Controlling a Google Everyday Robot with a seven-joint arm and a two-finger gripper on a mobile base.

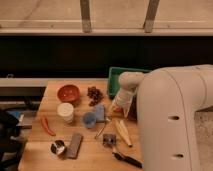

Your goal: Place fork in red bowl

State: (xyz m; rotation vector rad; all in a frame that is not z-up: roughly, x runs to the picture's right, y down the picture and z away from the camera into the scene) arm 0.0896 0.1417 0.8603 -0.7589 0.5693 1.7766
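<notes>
Table: light wooden tabletop (55, 160), seen from above, with a dark window wall behind it.
Red bowl: round orange-red glossy bowl (68, 93) at the back left of the table, upright, with nothing visible inside.
Fork: slim silvery-grey metal fork (102, 130) lying flat and slanted near the table's middle. It is just right of the small blue cup (89, 120) and left of the pale yellow tapered item (123, 133). It is well apart from the red bowl.
Gripper: gripper (120, 107) at the end of the white arm (165, 115), low over the right-centre of the table in front of the green bin. It is up and to the right of the fork and apart from it.
Gripper state: partly open.
Near gripper: a small orange object (116, 109) between its open fingers; contact cannot be told.
Green bin: green rectangular plastic bin (119, 76) at the back edge, partly hidden by the arm.
Dark cluster: bunch of dark reddish grapes (93, 94) just right of the red bowl.
White cup: white cylindrical cup (65, 111), upright in front of the red bowl.
Red pepper: slim red chili (47, 126) near the left edge.
Front row: small metal cup (58, 147), grey rectangular block (75, 145) and black-handled utensil (128, 159).
</notes>
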